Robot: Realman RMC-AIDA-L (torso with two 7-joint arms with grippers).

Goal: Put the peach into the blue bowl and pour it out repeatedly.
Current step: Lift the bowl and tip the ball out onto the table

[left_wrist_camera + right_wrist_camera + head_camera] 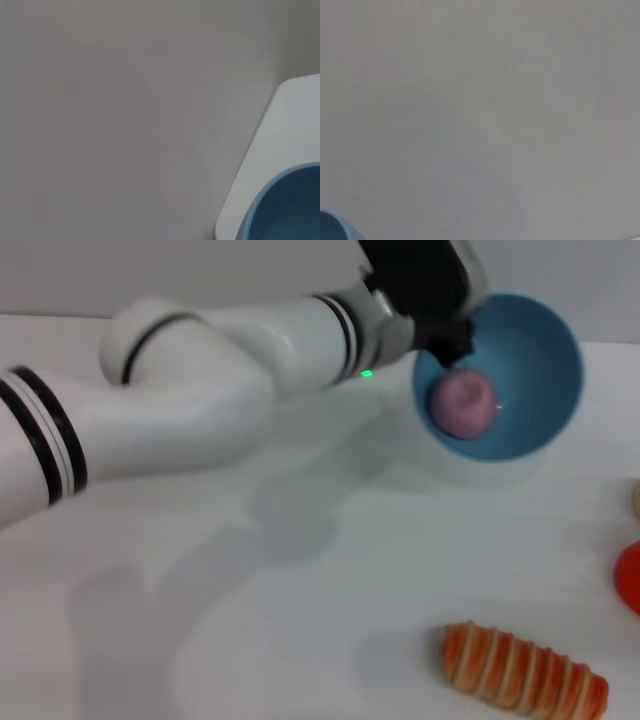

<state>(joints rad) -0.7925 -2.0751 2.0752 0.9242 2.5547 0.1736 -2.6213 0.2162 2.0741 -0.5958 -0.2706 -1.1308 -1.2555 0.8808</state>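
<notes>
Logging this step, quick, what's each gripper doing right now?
Left gripper: shut on the rim of the tilted blue bowl, with the peach inside.
Right gripper: not in view.

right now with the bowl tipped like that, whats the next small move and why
Probably tip a little further. In the head view the left gripper holds the blue bowl by its rim, lifted and tilted so its opening faces the camera, and the peach sits against the lower wall, not yet out. More tilt should roll it onto the table.
</notes>
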